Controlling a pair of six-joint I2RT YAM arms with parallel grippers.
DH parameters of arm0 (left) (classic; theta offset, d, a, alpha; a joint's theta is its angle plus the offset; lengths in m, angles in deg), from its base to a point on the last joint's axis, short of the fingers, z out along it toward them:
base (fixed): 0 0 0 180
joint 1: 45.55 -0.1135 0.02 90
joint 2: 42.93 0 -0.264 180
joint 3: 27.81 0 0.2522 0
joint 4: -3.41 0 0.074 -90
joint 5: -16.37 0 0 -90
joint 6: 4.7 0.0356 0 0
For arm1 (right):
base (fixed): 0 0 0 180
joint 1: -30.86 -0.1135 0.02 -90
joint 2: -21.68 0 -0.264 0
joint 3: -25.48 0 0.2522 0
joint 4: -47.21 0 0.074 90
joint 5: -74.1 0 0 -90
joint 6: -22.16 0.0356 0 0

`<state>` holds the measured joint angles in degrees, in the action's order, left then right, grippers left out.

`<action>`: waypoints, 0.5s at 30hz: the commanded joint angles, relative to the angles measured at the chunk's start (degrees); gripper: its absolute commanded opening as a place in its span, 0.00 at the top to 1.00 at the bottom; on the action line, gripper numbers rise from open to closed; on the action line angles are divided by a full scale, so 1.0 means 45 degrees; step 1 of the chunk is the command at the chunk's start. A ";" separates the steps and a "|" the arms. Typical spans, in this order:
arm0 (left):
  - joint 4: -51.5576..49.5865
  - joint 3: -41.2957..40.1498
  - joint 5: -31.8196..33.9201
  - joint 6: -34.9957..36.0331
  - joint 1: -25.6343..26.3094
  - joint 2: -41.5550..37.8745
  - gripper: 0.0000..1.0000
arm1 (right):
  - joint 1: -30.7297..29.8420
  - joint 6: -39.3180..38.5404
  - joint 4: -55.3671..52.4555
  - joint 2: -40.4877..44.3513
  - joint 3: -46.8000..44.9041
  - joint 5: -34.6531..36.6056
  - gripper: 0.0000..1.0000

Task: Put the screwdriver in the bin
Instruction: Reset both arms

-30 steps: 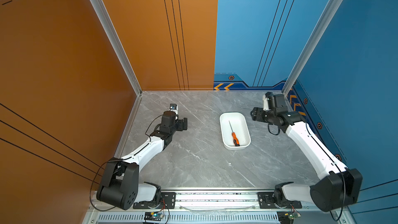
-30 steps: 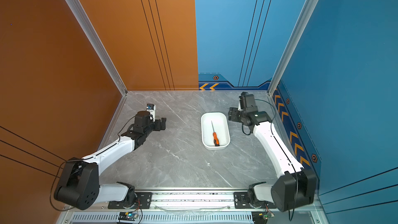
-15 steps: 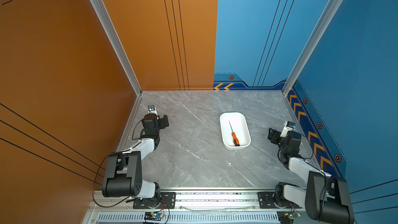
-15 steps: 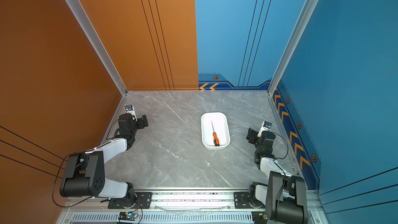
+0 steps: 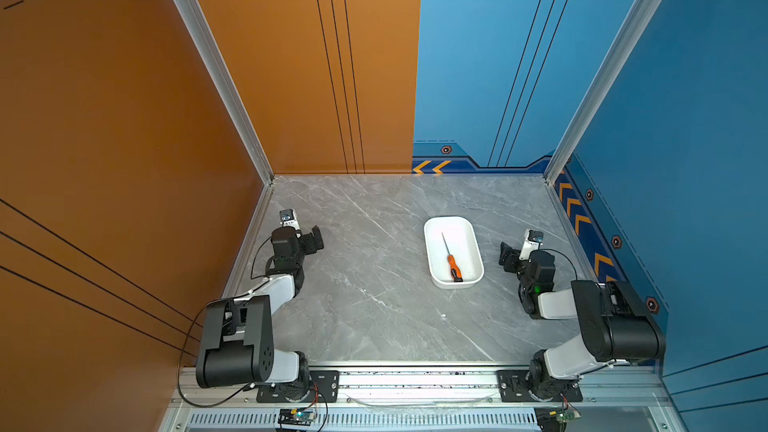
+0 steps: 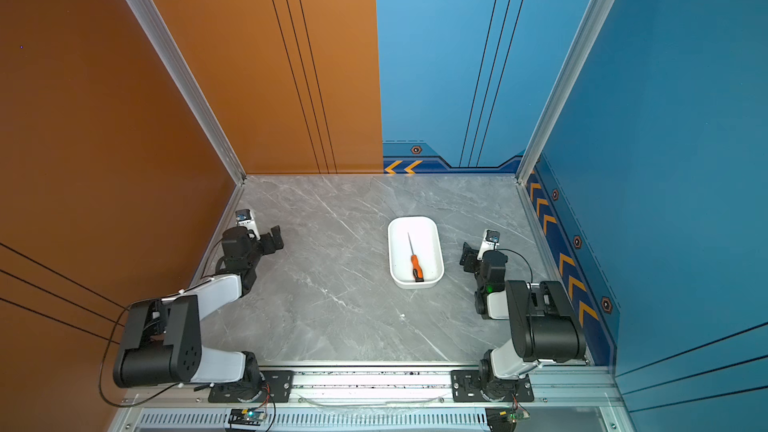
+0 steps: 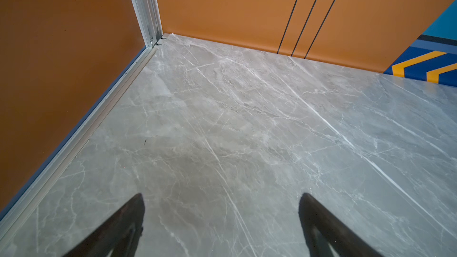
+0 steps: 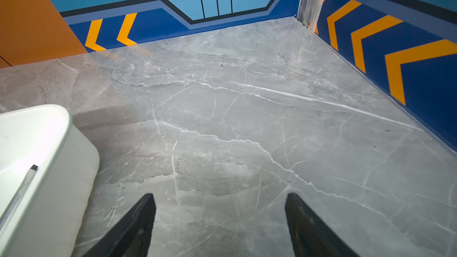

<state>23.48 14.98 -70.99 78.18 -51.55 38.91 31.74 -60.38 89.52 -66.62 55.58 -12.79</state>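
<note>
Jaws left and right wide apart, empty, over grey marble tabletop; screwdriver in bin; orange wall, blue wall

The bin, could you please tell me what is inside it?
Only the screwdriver lies in the bin, handle at the bin's near end. The bin floor right under it is hidden.

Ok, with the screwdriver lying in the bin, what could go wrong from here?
1. The right end effector, open and empty, sits close beside the bin. In the right wrist view the bin's wall is near one finger, so a sideways swing might knock it.
2. The screwdriver lies with its handle end by the near wall. The walls look low, so a knock might bounce it out.
</note>
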 commanded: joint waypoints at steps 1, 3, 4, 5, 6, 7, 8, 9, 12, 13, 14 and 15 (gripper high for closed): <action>0.1508 -0.0640 -0.0513 0.0157 -0.0038 0.0655 0.02 | -0.0305 -0.0479 0.0454 -0.0084 0.0442 0.1042 0.20; 0.1189 -0.0531 -0.0276 0.0259 0.0161 0.0651 0.02 | -0.0401 -0.0520 0.0208 -0.0054 0.0557 0.1306 0.20; 0.1294 -0.0517 -0.0118 0.0393 0.0290 0.0716 0.02 | -0.0444 -0.0524 0.0058 -0.0077 0.0634 0.1387 0.20; 0.1314 -0.0527 0.0020 0.0531 0.0422 0.0737 0.02 | -0.0451 -0.0559 -0.0279 -0.0039 0.0777 0.1310 0.19; 0.1382 -0.0600 0.0067 0.0845 0.0690 0.0729 0.02 | -0.0451 -0.0622 -0.0643 -0.0063 0.0972 0.1157 0.19; 0.1725 -0.0783 0.0295 0.1243 0.1097 0.0856 0.02 | -0.0505 -0.0692 -0.0785 -0.0048 0.1036 0.1157 0.19; 0.2594 -0.1079 0.0685 0.1610 0.1463 0.1219 0.02 | -0.0509 -0.0698 -0.0739 -0.0066 0.1028 0.1139 0.18; 0.4439 -0.1649 0.1219 0.1923 0.1835 0.1841 0.02 | -0.0488 -0.0698 -0.0722 -0.0068 0.1028 0.1144 0.18; 0.4823 -0.2064 0.2038 0.1591 0.1881 0.1554 0.02 | -0.0508 -0.0684 -0.0733 -0.0075 0.1024 0.1149 0.12; 0.4925 -0.1922 0.2067 0.1605 0.1853 0.1743 0.02 | -0.0504 -0.0683 -0.0725 -0.0067 0.1033 0.1160 0.07; 0.4792 -0.1760 0.2071 0.1698 0.1875 0.1851 0.02 | -0.0509 -0.0695 -0.0721 -0.0078 0.1032 0.1174 0.01; 0.4362 -0.1645 0.2075 0.1682 0.1911 0.1764 0.02 | -0.0509 -0.0712 -0.0724 -0.0077 0.1037 0.1201 0.00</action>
<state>39.82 6.28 -65.44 84.30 -42.85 46.85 29.73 -62.91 87.84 -66.64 59.52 -8.72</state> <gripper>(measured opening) 0.979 0.986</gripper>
